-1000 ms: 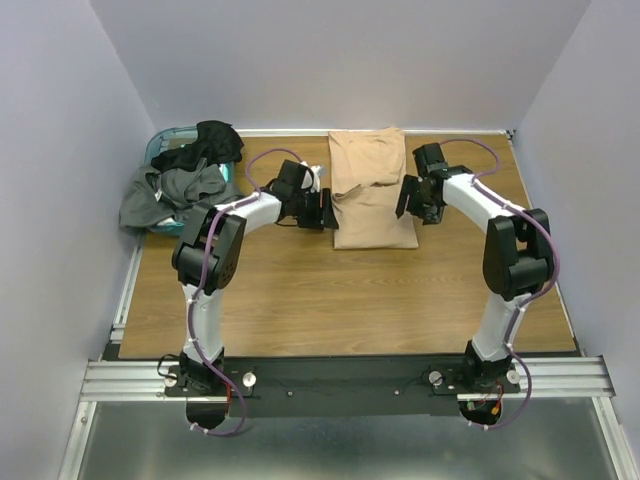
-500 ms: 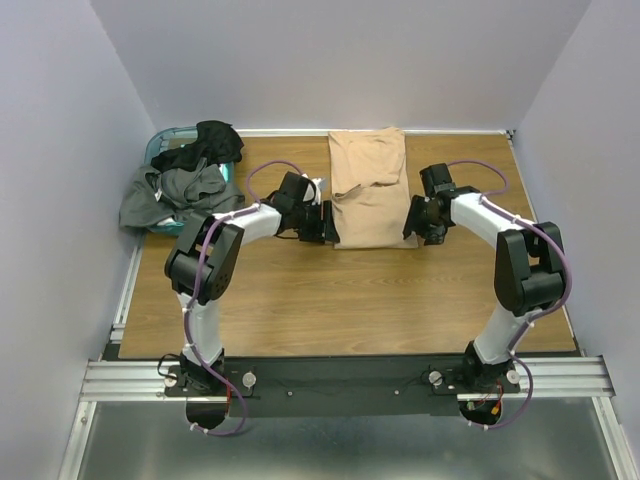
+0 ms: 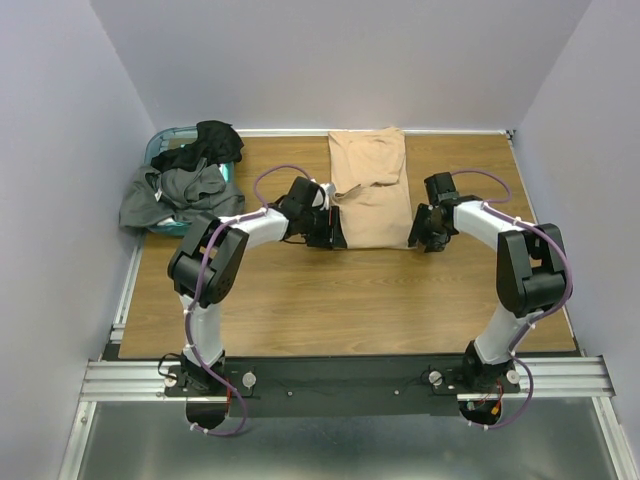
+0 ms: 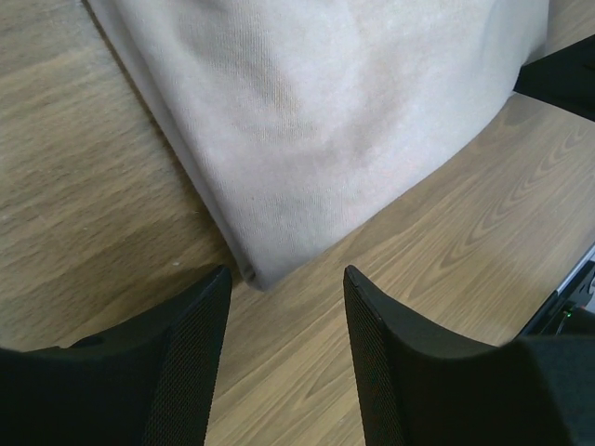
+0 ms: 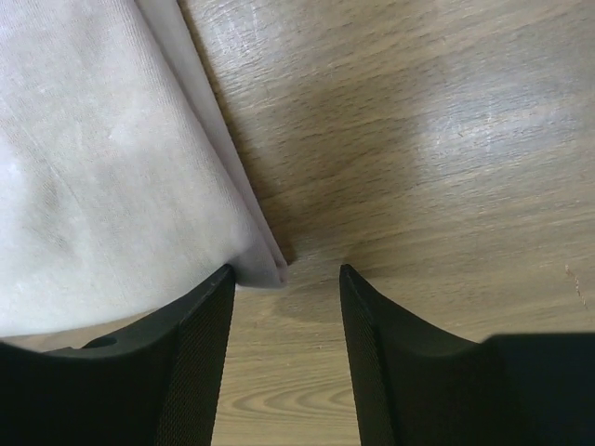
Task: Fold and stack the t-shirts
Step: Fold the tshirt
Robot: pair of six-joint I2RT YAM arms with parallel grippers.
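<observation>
- Both grippers have slid toward 6 o'clock in the last second. Our left gripper and our right gripper were farther up the sides of the tan t-shirt. Now they sit at its two near corners.
- We see the tan t-shirt lying flat on the wooden table. It is folded into a long shape and lies toward 12 o'clock from the middle of the table.
- Our left gripper is at the shirt's 7 o'clock corner. From its wrist camera we see the jaws spread apart and not pinching anything. The cloth corner lies right at the mouth of the gap, close to the finger on the 9 o'clock side.
- Our right gripper is at the shirt's 5 o'clock corner. Its jaws are apart too, with bare wood showing between them. The tip of the corner lies just beside the finger on the 9 o'clock side, and nothing is gripped.
- We see the dark grey t-shirt and the black t-shirt heaped on the teal basket at 10 o'clock on the table. The black one is on the far side of the heap, and the grey one spills over the near rim.
- That heap is well apart from both grippers.
</observation>
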